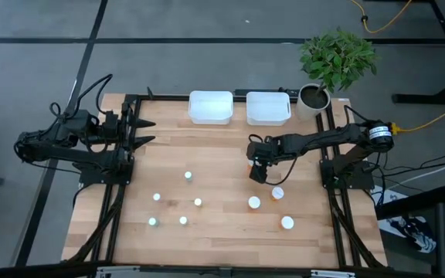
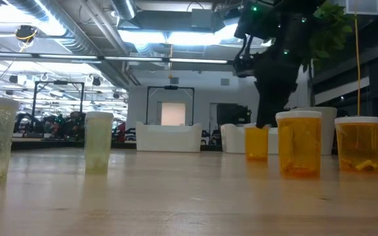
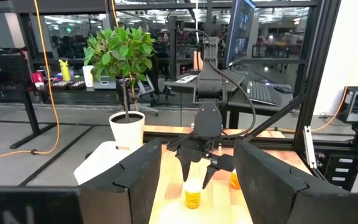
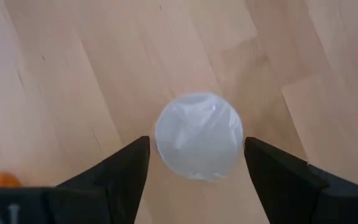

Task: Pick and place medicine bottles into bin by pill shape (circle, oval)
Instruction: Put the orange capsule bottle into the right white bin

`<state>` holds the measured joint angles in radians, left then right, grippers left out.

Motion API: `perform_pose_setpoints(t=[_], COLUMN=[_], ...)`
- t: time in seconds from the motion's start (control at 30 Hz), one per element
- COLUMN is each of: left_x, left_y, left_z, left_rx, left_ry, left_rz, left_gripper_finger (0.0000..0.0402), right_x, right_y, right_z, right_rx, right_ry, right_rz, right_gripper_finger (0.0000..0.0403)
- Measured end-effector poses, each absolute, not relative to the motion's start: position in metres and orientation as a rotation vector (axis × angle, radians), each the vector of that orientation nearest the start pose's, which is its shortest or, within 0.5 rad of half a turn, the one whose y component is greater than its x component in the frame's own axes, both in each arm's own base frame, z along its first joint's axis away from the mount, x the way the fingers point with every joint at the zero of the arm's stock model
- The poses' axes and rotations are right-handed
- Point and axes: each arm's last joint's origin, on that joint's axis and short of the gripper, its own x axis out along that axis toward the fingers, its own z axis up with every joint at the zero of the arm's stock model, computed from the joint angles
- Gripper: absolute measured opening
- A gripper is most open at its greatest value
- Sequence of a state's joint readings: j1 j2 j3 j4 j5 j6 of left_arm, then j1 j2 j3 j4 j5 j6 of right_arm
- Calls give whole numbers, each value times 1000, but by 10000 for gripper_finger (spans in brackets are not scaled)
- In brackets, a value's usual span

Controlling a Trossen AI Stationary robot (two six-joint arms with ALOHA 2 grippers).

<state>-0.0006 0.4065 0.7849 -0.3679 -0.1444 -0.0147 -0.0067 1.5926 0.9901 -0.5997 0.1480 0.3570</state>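
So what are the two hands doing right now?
Left hand: open, empty.
Right hand: open around a bottle, not gripping.

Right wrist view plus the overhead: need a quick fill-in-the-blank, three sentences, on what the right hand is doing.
1. The right hand hangs over a small orange bottle with a round white cap, its fingers ____ on either side of the cap.
2. The two white plastic bins stand next to a potted ____.
3. The left hand waits at the table's ____ edge.

Missing words: open; plant; left
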Motion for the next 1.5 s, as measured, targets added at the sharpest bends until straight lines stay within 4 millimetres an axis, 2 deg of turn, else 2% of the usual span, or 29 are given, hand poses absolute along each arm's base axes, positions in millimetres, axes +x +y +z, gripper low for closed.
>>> perform_pose_setpoints(t=[0.37, 0.57, 0.87, 1.0, 1.23, 1.5], left_x=[79, 79, 79, 79, 79, 79], left_y=[4, 4, 4, 4, 4, 4], left_z=[354, 354, 354, 353, 350, 350], left_rx=[-15, -14, -14, -14, -12, -12], left_ry=[0, 4, 5, 11, 44, 46], left_rz=[144, 144, 144, 144, 144, 144], left_gripper_finger=[195, 195, 195, 195, 195, 195], right_x=[305, 306, 306, 308, 324, 332], right_y=[-6, -8, -8, -9, -27, -77], right_z=[169, 169, 170, 172, 203, 262], right_rx=[197, 155, 135, 116, 41, -62], right_ry=[1196, 1183, 1176, 1175, 1114, 1070], right_rz=[-340, -393, -377, -364, -391, -596], right_gripper_finger=[264, 263, 201, 200, 206, 201])
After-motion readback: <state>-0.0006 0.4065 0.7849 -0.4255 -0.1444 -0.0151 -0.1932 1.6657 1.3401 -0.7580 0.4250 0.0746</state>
